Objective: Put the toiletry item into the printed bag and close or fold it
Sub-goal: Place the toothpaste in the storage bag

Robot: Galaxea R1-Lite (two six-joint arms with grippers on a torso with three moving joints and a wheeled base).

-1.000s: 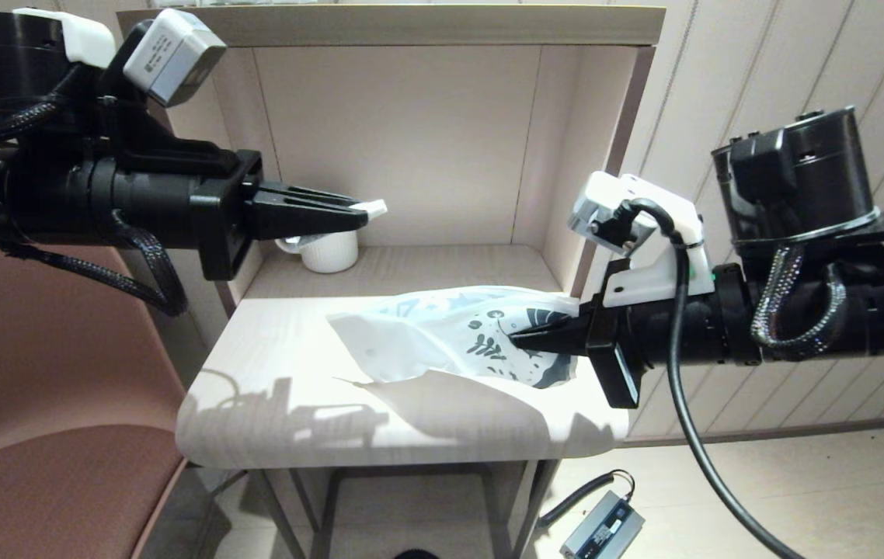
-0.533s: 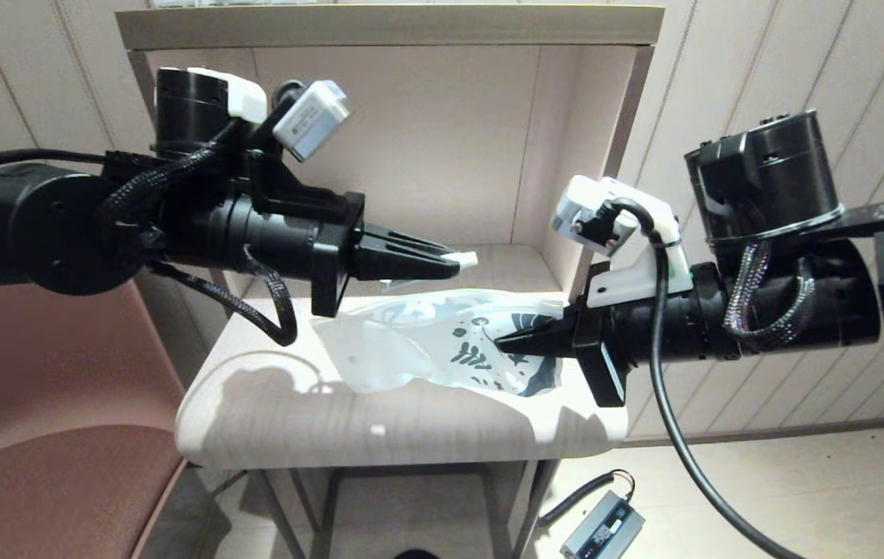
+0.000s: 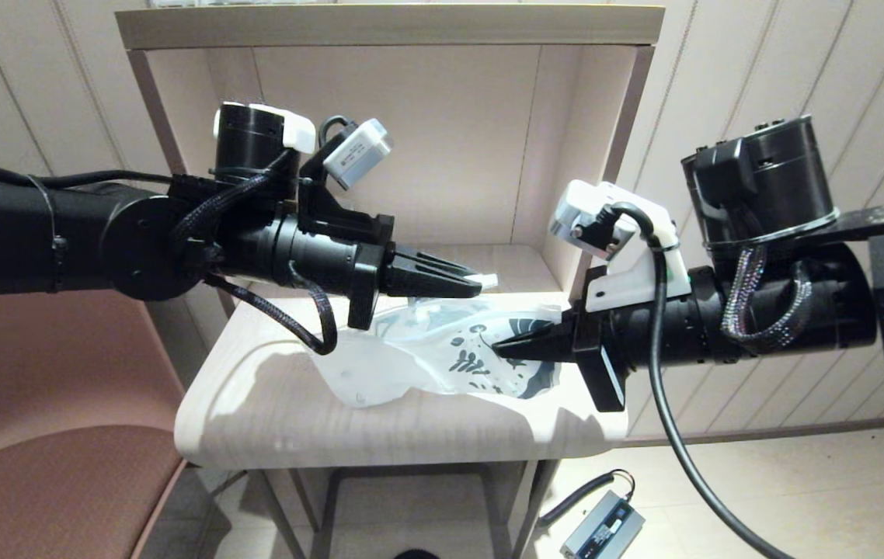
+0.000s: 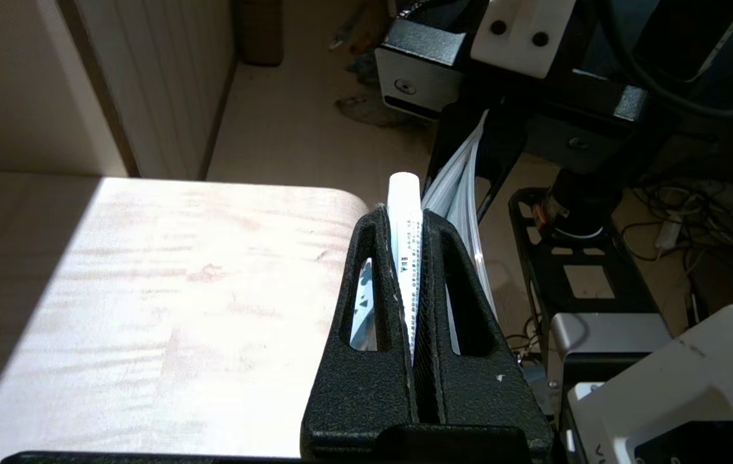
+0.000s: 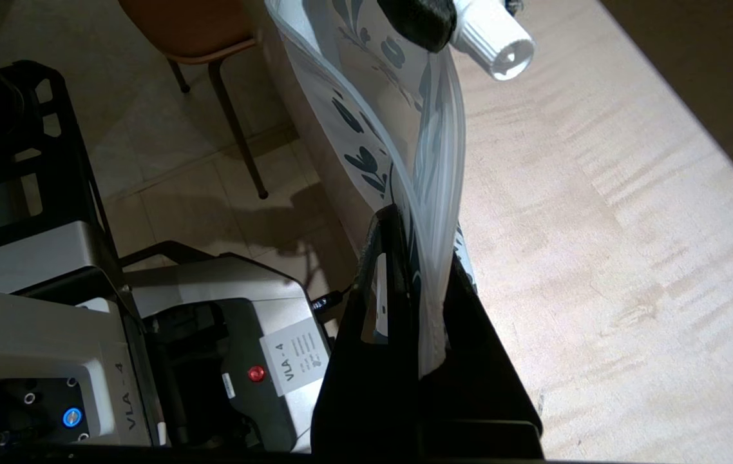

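Between the fingers of the left gripper [image 4: 408,258] the tube [image 4: 404,212] is clamped, its capped end sticking out past the fingertips. In the head view the left gripper [image 3: 467,282] is held level over the back part of the table [image 3: 271,404], and the tube's white tip [image 3: 485,279] is seen just above the upper edge of the bag [image 3: 411,357], near its printed end. Whether the tip touches the plastic cannot be told.

The right gripper [image 3: 506,351] is closed on the bag's printed end, so that this end is lifted off the table while the plain end lies on the top. In the right wrist view the gripper [image 5: 424,303] is seen pinching the layered edge of the bag [image 5: 431,212], which runs up from the fingers as a narrow strip with blue leaf prints on one side. Beyond it the tube's ribbed cap [image 5: 494,40] is seen, beside a black fingertip of the left gripper.

The table is set before an open shelf unit [image 3: 411,140]. A brown chair [image 3: 46,466] is seen at the robot's left, and a small grey box with a cable [image 3: 601,528] on the floor.
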